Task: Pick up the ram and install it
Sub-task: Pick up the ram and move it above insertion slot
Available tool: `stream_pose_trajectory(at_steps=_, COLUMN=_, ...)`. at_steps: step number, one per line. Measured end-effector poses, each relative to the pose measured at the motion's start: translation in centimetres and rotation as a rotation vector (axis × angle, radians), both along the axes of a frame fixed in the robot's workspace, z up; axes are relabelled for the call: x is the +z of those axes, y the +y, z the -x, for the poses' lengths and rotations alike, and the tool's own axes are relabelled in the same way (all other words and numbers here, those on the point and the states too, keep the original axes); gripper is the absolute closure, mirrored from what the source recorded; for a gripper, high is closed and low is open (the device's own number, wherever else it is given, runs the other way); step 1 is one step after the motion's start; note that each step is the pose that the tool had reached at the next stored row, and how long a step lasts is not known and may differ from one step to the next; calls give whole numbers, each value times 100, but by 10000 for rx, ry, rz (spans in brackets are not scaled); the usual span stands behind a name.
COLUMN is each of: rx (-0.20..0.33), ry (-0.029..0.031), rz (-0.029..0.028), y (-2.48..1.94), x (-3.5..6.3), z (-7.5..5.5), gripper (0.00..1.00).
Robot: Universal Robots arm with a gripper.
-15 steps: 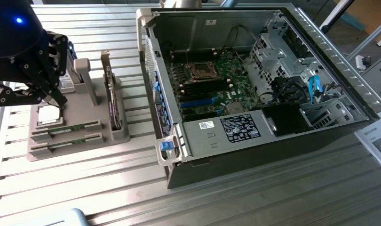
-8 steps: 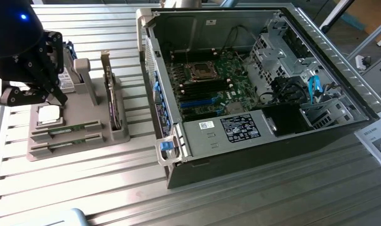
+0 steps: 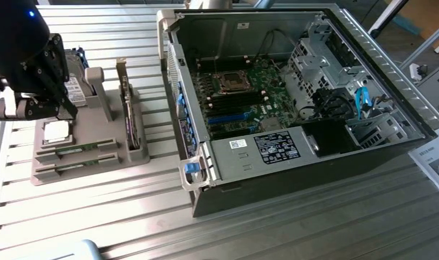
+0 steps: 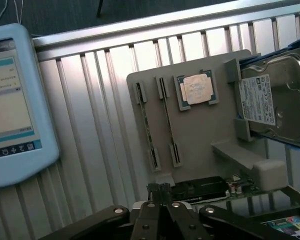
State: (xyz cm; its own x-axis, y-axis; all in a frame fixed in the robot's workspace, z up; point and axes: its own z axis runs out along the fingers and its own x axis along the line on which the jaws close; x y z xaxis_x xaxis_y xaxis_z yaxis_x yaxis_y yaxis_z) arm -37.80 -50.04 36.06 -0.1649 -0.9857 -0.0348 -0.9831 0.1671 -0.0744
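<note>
— Ram: where is it, and why so?
— Two sticks stand on edge in the tray's slots, I judge so that you can take one from above.
— And the hand?
— Your hand is pinched shut, holding nothing. It hangs above the tray; the ram lies just ahead of it, untouched and apart.

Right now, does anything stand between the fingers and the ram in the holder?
Nothing visible does. The shut fingers hang above the holder; both ram sticks lie uncovered in their slots, the processor chip beside them.
</note>
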Motion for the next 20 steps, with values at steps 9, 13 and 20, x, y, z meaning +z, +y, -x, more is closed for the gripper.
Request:
stream_pose_trajectory(at_steps=9, rx=1384, ry=169, rz=-10, y=-2, x=-6, z=-1, gripper=90)
stream_pose_trajectory(at_steps=13, rx=1380, ry=756, rz=-52, y=0, x=-17, z=-2, gripper=90)
stream_pose_trajectory(at_steps=20, rx=1380, ry=759, rz=-51, y=0, x=-17, z=-2, gripper=64)
